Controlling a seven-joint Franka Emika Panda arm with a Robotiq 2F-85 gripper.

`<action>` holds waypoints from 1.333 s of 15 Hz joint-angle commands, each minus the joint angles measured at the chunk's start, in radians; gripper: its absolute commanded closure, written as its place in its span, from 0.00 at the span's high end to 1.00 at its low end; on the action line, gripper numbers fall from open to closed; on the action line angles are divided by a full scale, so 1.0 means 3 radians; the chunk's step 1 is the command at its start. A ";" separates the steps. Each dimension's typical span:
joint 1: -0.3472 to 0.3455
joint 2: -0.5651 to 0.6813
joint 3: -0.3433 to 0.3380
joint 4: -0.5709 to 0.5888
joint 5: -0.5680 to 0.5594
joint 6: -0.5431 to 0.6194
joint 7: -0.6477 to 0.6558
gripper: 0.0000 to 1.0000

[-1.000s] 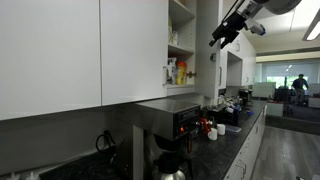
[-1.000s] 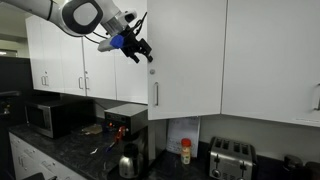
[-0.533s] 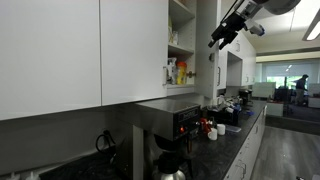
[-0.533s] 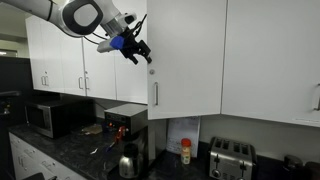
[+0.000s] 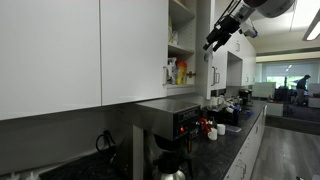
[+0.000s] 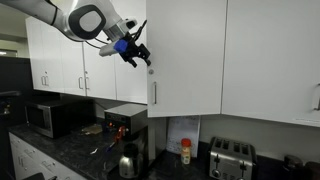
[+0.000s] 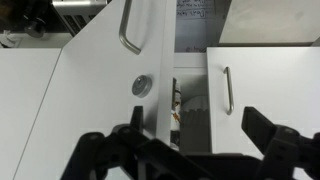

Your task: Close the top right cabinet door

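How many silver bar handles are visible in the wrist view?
2. The upper handle is on the top right cabinet door, at the picture's top; the right handle is on a farther door. Others may be out of frame.

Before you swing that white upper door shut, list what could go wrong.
1. In the wrist view the free edge of the top right cabinet door runs between the open jaws of the gripper; pushed like this, a jaw could get pinched against the frame of the cabinet.
2. Containers stand inside it; whether one overhangs I cannot tell, but it could stop the door short.
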 commanded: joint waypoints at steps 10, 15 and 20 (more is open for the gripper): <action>-0.0436 0.0637 0.0478 0.0179 -0.0465 0.0714 0.0304 1.00; -0.0282 0.0668 0.0447 0.0302 -0.0344 0.0557 0.0210 1.00; 0.0036 0.0722 0.0253 0.0490 -0.0039 0.0431 0.0036 1.00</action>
